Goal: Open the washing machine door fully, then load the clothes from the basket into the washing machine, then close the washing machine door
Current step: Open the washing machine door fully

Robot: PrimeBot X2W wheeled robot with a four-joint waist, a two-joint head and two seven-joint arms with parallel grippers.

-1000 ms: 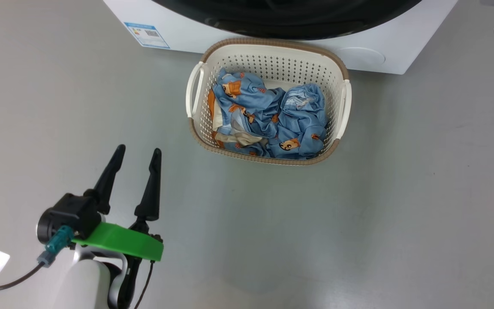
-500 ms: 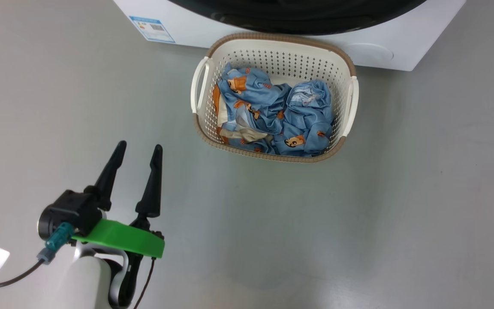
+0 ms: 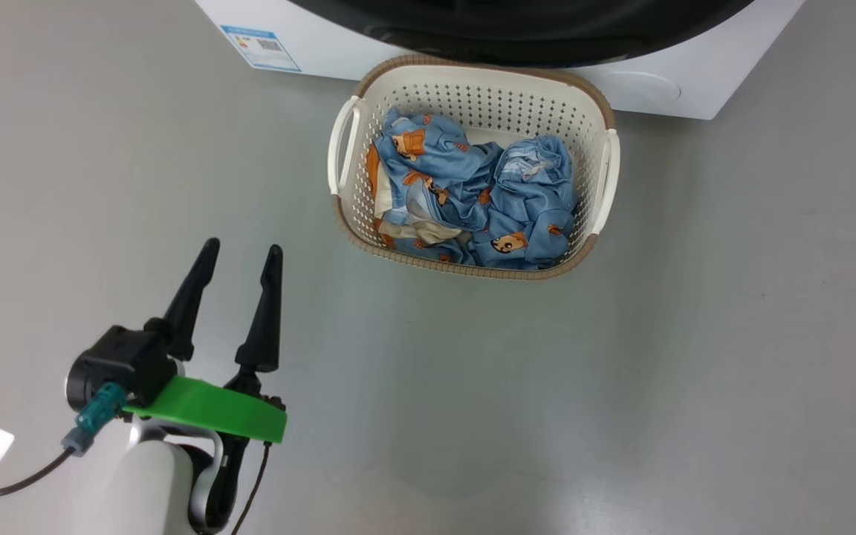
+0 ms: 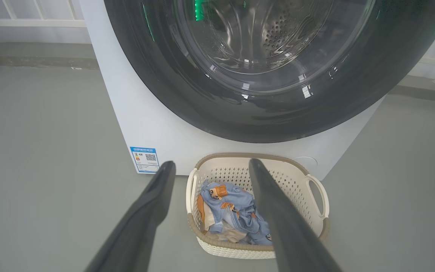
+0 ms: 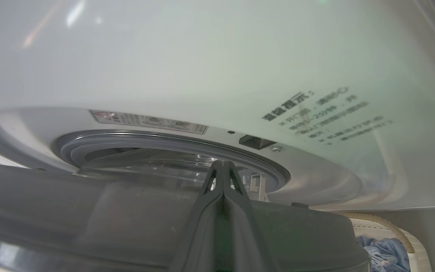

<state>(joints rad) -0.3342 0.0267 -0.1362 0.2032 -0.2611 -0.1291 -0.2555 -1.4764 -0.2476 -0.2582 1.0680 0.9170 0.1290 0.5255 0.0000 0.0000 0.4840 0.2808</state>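
Right wrist view: right tool (image 5: 221, 164), fingers pressed together with nothing between them, tip at the inner edge of the washing machine door (image 5: 70, 206). Door stands ajar, with a gap between it and the white front of the washing machine (image 5: 202, 56). Grey gasket (image 5: 108, 138) and dark latch slot (image 5: 255, 141) are visible past the door's edge. Whether the tip bears on the door or sits just off it I cannot tell; the view is too close and hazy.

Head view: left tool (image 3: 242, 247) spread wide, empty, hanging over bare floor (image 3: 621, 371), well apart from the basket (image 3: 472, 93). Basket sits on the floor just in front of the machine, below the door. The clothes (image 3: 517, 200) all lie in it, bunched, blue with orange print.

Judgement: the step in hand is the first one, opening the door fully. Door is only part open; loading is not begun. The next move calls for the right tool to carry the door's edge outward along its hinge arc, keeping contact as the edge swings, until the drum mouth is clear. Left tool is already spread for a first grab at the clothes once that is done.
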